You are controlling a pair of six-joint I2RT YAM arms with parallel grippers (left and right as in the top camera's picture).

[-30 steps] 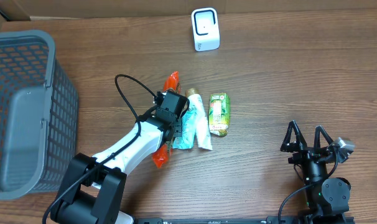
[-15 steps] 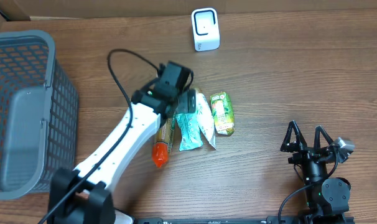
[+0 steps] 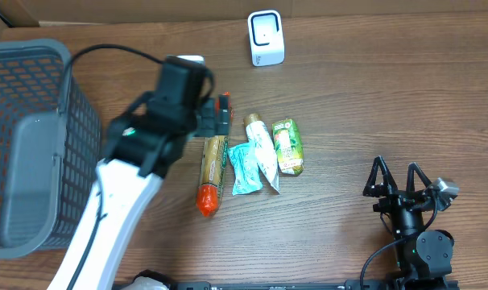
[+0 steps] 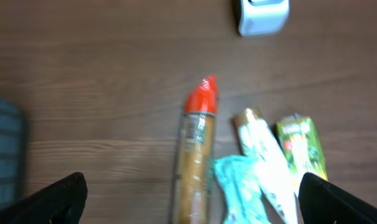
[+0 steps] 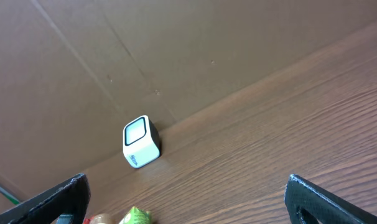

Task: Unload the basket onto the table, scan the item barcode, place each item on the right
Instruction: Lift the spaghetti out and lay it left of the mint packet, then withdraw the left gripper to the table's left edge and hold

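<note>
Left gripper [image 3: 218, 119] spread wide, empty, above the items.
Overhead: held over the cap end of the red-capped tube [image 3: 211, 165]; packet [image 3: 246, 167], white tube [image 3: 260, 149] and pouch [image 3: 287, 147] in a row just right of it, mid table [image 3: 373, 97]; scanner [image 3: 266, 38] at the far edge, well apart; right gripper [image 3: 398, 181] spread, empty, near the front. Left wrist: fingers [image 4: 58, 196] wide apart, items lying below. Right wrist: fingers [image 5: 61, 196] wide apart, scanner far ahead.
</note>
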